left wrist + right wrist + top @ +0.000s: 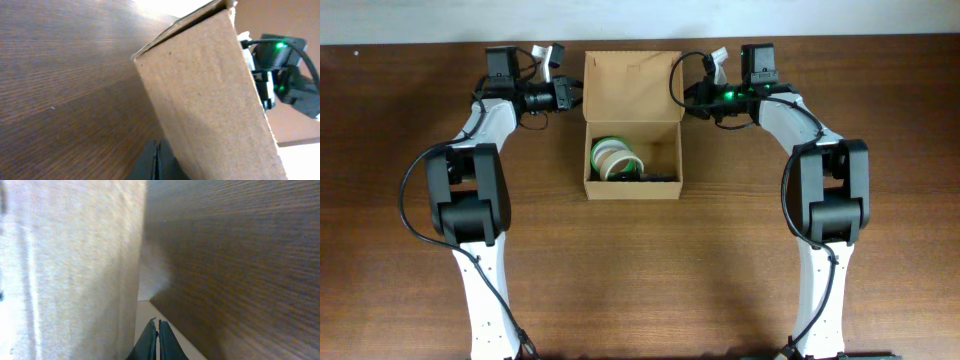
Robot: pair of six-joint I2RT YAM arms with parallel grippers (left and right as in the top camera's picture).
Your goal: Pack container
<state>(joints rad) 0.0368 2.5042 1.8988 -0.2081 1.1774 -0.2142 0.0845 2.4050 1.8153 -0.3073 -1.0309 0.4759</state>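
We see the left gripper (156,159) and right gripper (158,336) clenched empty, flanking the open container (632,85) (tape rolls (615,157) inside).

arms (483,270): white links | black joints | black cables (408,195) | green LED (728,96)

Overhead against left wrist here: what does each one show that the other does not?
Only overhead: the container's open interior, with tape rolls lying inside. Only left wrist: a close look at the container's outer cardboard face, seen from the side. Both: the container, the brown table, and the right gripper, with a green light on its wrist, just past the container.
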